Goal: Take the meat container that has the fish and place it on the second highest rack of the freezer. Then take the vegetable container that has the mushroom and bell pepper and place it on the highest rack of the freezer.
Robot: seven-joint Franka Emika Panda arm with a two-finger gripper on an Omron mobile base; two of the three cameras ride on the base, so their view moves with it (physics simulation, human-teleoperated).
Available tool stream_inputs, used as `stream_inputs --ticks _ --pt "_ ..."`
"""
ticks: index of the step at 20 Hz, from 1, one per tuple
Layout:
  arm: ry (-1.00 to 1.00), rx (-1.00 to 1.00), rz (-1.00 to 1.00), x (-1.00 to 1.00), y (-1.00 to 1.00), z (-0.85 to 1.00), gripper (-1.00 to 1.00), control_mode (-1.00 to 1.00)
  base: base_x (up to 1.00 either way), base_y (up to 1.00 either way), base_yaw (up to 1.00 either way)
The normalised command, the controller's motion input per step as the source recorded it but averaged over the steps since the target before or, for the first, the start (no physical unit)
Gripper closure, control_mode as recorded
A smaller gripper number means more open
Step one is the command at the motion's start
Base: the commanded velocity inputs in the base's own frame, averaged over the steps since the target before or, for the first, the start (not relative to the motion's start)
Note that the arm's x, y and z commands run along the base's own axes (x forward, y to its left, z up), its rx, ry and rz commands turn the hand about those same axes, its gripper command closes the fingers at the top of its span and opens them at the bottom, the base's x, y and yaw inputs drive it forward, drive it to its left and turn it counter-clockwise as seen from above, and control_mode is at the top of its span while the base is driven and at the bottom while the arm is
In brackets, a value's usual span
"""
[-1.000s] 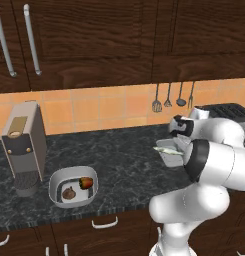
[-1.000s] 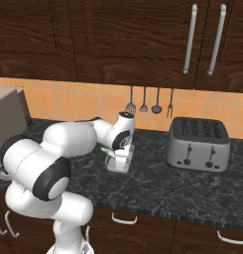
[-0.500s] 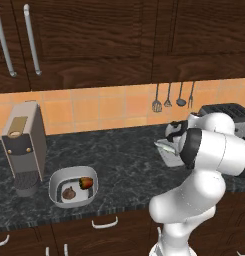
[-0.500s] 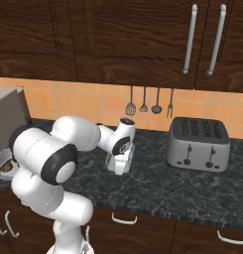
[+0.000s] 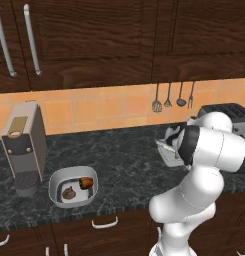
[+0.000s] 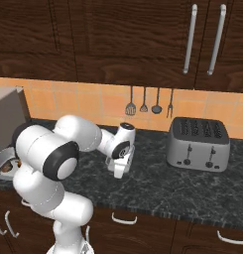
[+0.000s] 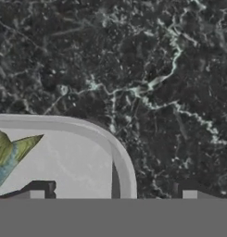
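Hand view crops the fish (image 7: 10, 152) in its meat container (image 7: 117, 148).

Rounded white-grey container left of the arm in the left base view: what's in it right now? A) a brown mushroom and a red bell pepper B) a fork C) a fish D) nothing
A: the rounded white-grey container on the dark counter holds a small brown mushroom and a red bell pepper lying side by side.
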Motion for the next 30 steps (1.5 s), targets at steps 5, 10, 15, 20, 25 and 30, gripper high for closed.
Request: stream_inputs --ticks 5,10,15,20,25,30 --pt "-0.06 0.00 -0.01 0.00 0.00 -0.23 -1.00 -1.00 0.00 0.00 0.00" --pt "-0.03 0.00 0.00 0.00 0.00 -0.17 -1.00 -1.00 0.00 0.00 0.00" --pt "0.00 0.00 0.00 0.00 0.00 0.00 -1.00 -1.00 0.00 0.00 0.00" --pt "0.00 0.00 0.00 0.00 0.00 0.00 1.00 -1.00 0.00 0.00 0.00" --pt "0.00 0.00 0.00 0.00 0.00 0.00 1.00 -1.00 0.00 0.00 0.00" --pt "-0.01 0.00 0.00 0.00 0.00 0.09 1.00 -1.00 0.00 0.00 0.00"
